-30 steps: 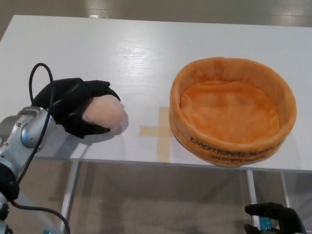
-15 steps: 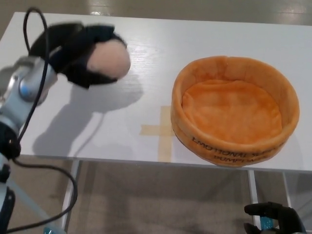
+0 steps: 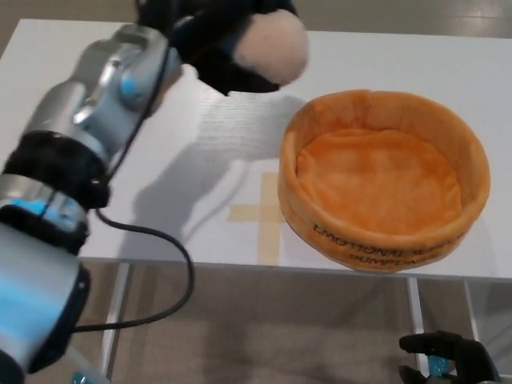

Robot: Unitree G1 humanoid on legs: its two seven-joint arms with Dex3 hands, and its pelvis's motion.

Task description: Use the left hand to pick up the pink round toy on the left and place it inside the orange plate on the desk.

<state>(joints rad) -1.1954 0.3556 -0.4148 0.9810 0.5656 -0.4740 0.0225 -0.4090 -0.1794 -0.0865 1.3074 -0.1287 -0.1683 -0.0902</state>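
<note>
pink toy [image 3: 276, 46] aloft (left robot hand [image 3: 228, 40])

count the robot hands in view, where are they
2. The left hand is raised over the desk, left of the orange plate, holding the pink round toy. The right hand sits low at the bottom right, partly cut off.

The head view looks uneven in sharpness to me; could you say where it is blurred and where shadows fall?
Head view: the left hand and pink toy are motion-blurred; the orange plate is sharp; the arm's soft shadow crosses the white desk left of the plate.
</note>
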